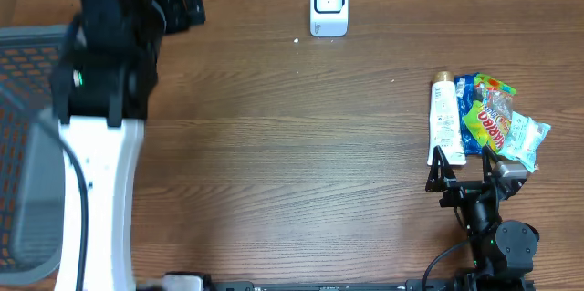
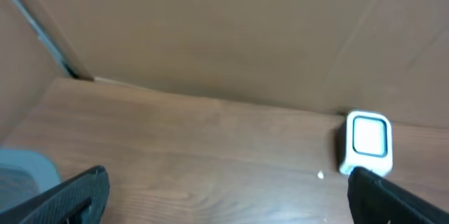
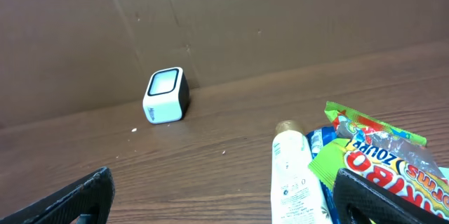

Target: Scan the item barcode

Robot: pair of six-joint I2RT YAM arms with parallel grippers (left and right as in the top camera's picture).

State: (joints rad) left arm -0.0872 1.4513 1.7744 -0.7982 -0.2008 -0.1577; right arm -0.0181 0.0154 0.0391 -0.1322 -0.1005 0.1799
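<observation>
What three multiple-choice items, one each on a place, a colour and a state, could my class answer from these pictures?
1. Where does the barcode scanner stand?
A. At the far edge of the table, by the cardboard wall
B. On the floor
C. Between the right gripper's fingers
2. What colour is the cap of the white tube?
A. Red
B. Tan
C. Blue
3. How are the left gripper and the right gripper?
A. Both open, empty
B. Right shut on the tube
C. Left shut on the scanner
Key: 1 A, it stands alone against the wall; 2 B, the tube's top end is tan; 3 A, both pairs of fingers are spread with nothing between.
</observation>
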